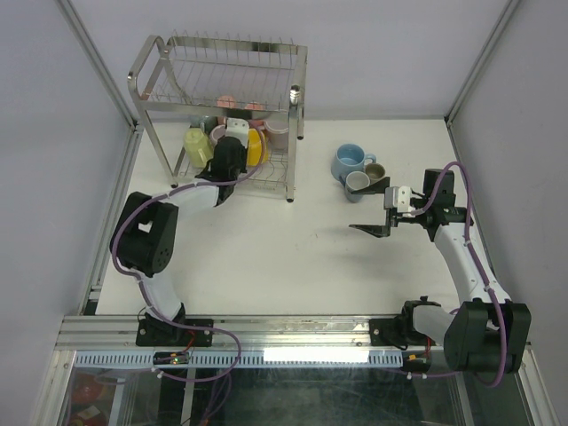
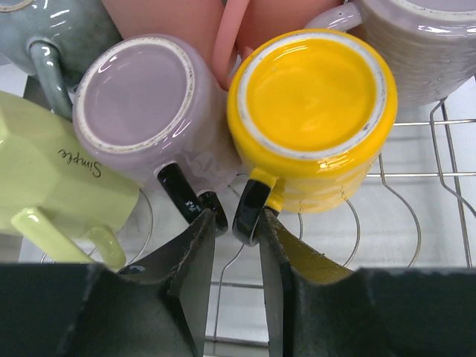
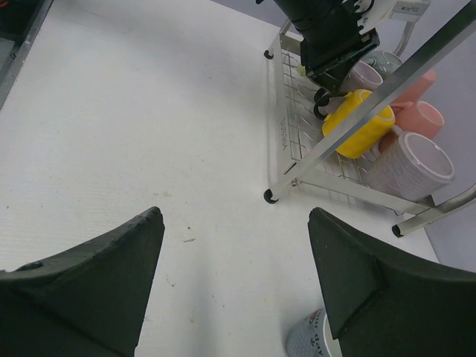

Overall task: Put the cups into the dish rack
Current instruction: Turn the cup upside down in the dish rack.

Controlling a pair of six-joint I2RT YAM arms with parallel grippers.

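White table (image 1: 266,257), plain grey walls (image 1: 373,53) all round.

From the top: shiny dish rack (image 1: 213,75) at 11 o'clock, two shelves, a bunch of cups on the low one, left arm (image 1: 146,235) stuck in among them. Three more cups standing mouth-up on the table at 2 o'clock, close together: light blue cup (image 1: 352,161), olive cup (image 1: 375,171), grey cup (image 1: 358,184). Right pincer (image 1: 373,217) just below them.

Left wrist, up close, showing what the top view hides: cup bottoms facing the camera. Yellow cup (image 2: 312,104) at 1 o'clock, standing upside down, black handle pointing to 6 o'clock. Lilac cup (image 2: 141,100) at 11 o'clock, standing the same way. Pale green cup (image 2: 52,171) at 9 o'clock. Behind these, one blue-grey, one ribbed lilac, and pink. Left pincer (image 2: 236,223) only a little apart, the yellow handle between its tips; cannot tell whether squeezing or loose.

Right wrist: pincer spread wide, holding nothing. Rack at 1 o'clock, seen from the side; two pink cups plain here, so seven in the rack. Grey cup's rim at 6 o'clock.
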